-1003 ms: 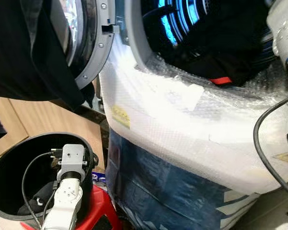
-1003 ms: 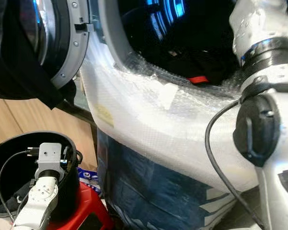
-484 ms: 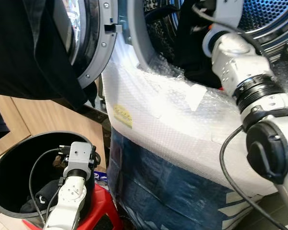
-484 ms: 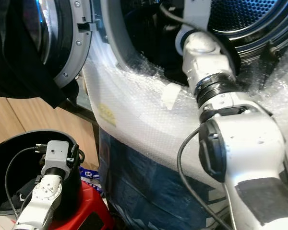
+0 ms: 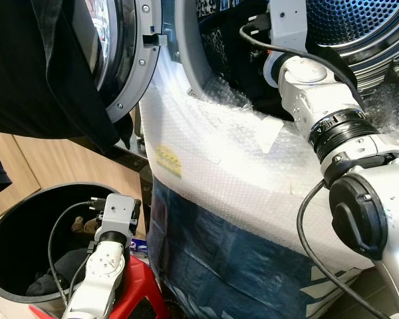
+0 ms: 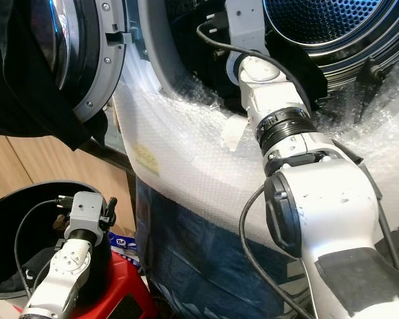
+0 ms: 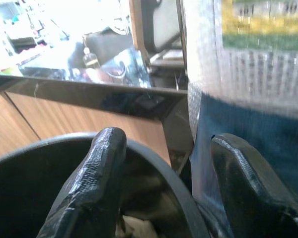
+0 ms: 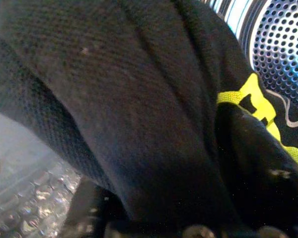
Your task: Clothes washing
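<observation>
The washing machine's blue perforated drum stands open, its front wrapped in bubble wrap. My right arm reaches through the opening into the drum. In the right wrist view, dark clothes with a yellow band lie between the right gripper's fingers. At the lower left, my left gripper hangs open over the rim of a black bucket, with nothing held. Dark clothes lie in the bucket's bottom.
The round machine door is swung open to the left, and a black garment hangs in front of it. A red stool stands beside the bucket. Wooden cabinet fronts run behind.
My right arm has swung in from the right edge and gone into the drum. The left arm has risen a little towards the bucket's rim. The camera has hardly shifted.
</observation>
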Robot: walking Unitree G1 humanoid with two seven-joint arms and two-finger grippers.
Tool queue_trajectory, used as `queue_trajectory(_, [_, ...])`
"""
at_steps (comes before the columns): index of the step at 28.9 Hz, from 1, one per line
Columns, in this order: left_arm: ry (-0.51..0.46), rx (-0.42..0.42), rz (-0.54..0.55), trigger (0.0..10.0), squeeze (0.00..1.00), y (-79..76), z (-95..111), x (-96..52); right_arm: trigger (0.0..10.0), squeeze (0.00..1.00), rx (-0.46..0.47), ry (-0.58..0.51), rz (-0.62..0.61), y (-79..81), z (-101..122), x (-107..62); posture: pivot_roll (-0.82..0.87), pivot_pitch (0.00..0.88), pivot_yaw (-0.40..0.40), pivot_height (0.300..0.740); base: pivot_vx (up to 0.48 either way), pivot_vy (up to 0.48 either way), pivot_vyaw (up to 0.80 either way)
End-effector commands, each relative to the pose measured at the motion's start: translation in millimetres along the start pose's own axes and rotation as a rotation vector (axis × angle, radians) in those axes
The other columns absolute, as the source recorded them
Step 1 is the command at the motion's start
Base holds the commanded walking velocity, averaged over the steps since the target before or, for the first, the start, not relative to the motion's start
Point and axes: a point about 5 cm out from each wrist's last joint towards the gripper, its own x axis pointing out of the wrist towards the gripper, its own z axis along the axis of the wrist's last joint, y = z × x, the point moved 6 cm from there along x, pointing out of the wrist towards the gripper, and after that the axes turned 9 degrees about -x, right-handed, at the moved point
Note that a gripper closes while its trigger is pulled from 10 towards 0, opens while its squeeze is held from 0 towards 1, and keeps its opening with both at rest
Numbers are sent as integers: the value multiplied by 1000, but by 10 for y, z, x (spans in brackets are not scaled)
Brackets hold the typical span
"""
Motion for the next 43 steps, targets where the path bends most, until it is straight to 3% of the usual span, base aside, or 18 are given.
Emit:
queue_trajectory(1, [-12,-4,2,10000,0,7,36,-18,10000,1000,4,-51,-9,-67,149,-10,69,0,-64,740,0,0,0])
queue_trajectory(3, [-7,-9,8,10000,0,37,30,-28,10000,1000,-44,-61,9,-57,173,-13,65,0,-61,740,0,0,0])
queue_trajectory(6, [0,1,-2,10000,0,36,18,-34,10000,1000,-78,-60,-34,-185,187,-25,49,0,-55,740,0,0,0])
queue_trajectory(12, [6,13,-31,10000,0,-44,4,-56,10000,1000,-62,-85,-100,-490,256,-75,45,0,-54,740,0,0,0])
queue_trajectory(16, [17,10,-37,10000,0,-51,-24,-92,10000,1000,-87,-73,-124,-647,170,-106,41,0,-48,740,0,0,0])
queue_trajectory(19, [26,16,-48,10000,0,-59,-57,-119,10000,1000,-69,-71,-111,-657,126,-110,38,0,-45,740,0,0,0])
queue_trajectory(24, [29,15,-64,10000,0,-97,-69,-134,10000,1000,-19,-54,-23,-543,-29,-102,33,0,-43,740,0,0,0])
queue_trajectory(29, [38,17,-90,10000,0,-148,-76,-140,10000,1000,-18,-61,-74,-678,-143,-144,23,0,-22,740,0,0,0])
queue_trajectory(34, [39,20,-107,10000,0,-172,-68,-145,10000,1000,-12,-71,-45,-631,-238,-172,25,0,-19,740,0,0,0])
queue_trajectory(35, [38,22,-108,10000,0,-172,-63,-143,10000,565,-14,-78,-46,-637,-233,-178,25,0,-19,740,0,0,0])
queue_trajectory(36, [36,29,-111,10000,0,-168,-57,-141,10000,0,-32,-83,-54,-685,-256,-207,27,0,-19,740,0,0,0])
queue_trajectory(40, [41,41,-98,10000,0,-128,-66,-141,10000,0,4,-93,-94,-927,-339,-395,39,0,-23,740,0,0,0])
queue_trajectory(43, [33,43,-97,10000,0,-117,-36,-148,10000,0,16,-110,-79,-947,-361,-515,40,0,-22,740,0,0,0])
